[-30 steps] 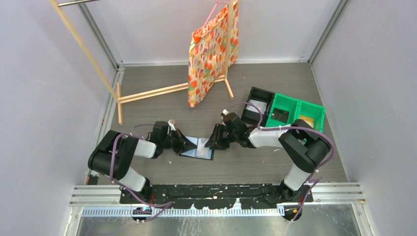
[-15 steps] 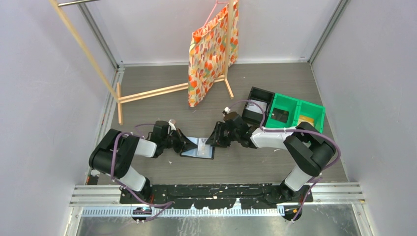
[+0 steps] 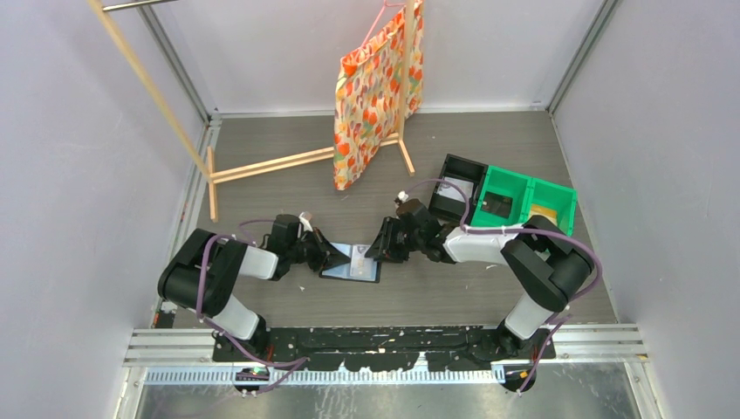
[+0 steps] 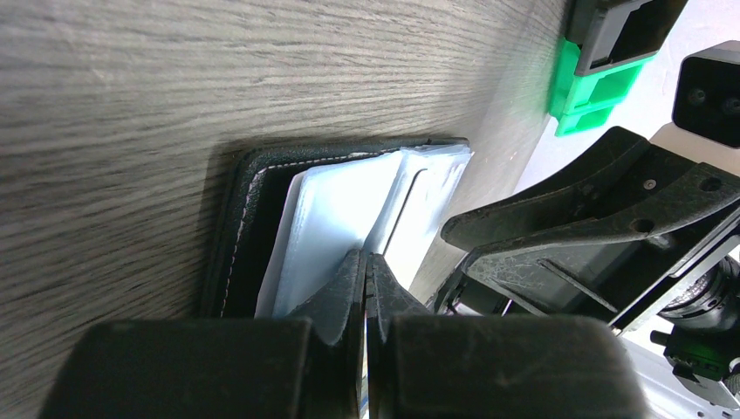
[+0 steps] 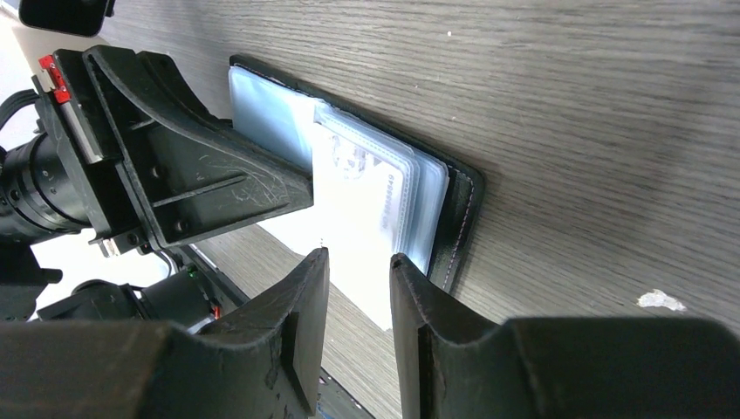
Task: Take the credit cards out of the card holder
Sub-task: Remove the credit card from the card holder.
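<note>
- The left gripper (image 3: 334, 255) lies low at the holder's left side, where it was a second ago. In its wrist view the fingers (image 4: 349, 284) are pressed together, with their tips on a pale inner leaf. I cannot tell whether a thin leaf is nipped between them. I judge that it is pinning the holder open.
- The holder (image 3: 353, 267) lies spread on the table between the two grippers, black rim down and clear pockets up. It has not shifted over the last second.
- One pale card (image 5: 362, 209) shows among the pockets on the holder's right half. It lies inside the near edge and is not free of the sleeve. No card lies loose on the table in view, so I judge the first pull has not been made.
- The right gripper (image 3: 379, 248) is the only thing that has moved. Its wrist has edged a little toward the far side and its elbow has swung with it. Its tips sit at the holder's right edge.
- In its wrist view the fingers (image 5: 307, 279) stand a little apart with the card's corner in line with the gap, not clamped. The small move reads as lining up for a pinch.
- The black and green bins (image 3: 524, 197) stand well apart to the right.
</note>
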Robot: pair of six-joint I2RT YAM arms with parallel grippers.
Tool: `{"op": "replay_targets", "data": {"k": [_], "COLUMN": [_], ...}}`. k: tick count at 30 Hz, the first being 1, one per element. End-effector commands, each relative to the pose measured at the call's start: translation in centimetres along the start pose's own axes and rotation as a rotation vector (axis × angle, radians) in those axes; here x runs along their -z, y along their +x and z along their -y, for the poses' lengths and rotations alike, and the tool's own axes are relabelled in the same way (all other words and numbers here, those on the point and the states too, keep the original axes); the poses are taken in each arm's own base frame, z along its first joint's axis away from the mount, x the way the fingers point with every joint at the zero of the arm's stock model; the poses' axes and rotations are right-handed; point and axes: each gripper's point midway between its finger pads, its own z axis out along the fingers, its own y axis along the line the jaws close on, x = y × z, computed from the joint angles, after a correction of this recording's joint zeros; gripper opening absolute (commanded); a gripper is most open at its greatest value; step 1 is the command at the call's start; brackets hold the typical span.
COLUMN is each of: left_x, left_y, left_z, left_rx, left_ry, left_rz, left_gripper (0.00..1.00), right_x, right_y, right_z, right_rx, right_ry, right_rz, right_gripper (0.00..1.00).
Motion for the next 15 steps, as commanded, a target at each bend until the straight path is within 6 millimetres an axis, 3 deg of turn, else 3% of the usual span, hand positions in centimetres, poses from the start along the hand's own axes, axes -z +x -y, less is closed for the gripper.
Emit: {"op": "replay_targets", "data": {"k": [1, 15], "left_x": [-0.10, -0.13], "left_y": [-0.23, -0.21], "left_z": [0.62, 0.59], "left_rx": [-0.035, -0.035], "left_ry": [0.025, 0.025], "left_rz": [0.006, 0.004], "left_gripper": [0.01, 0.00], "right_x": [-0.27, -0.40], "right_y": [-0.61, -0.33], "right_z": [-1.49, -2.44], "right_rx": [0.016, 0.031], "right_ry": [-0.039, -0.083], "right_rz": [0.007, -0.007], "right_gripper": [0.37, 0.36]}}
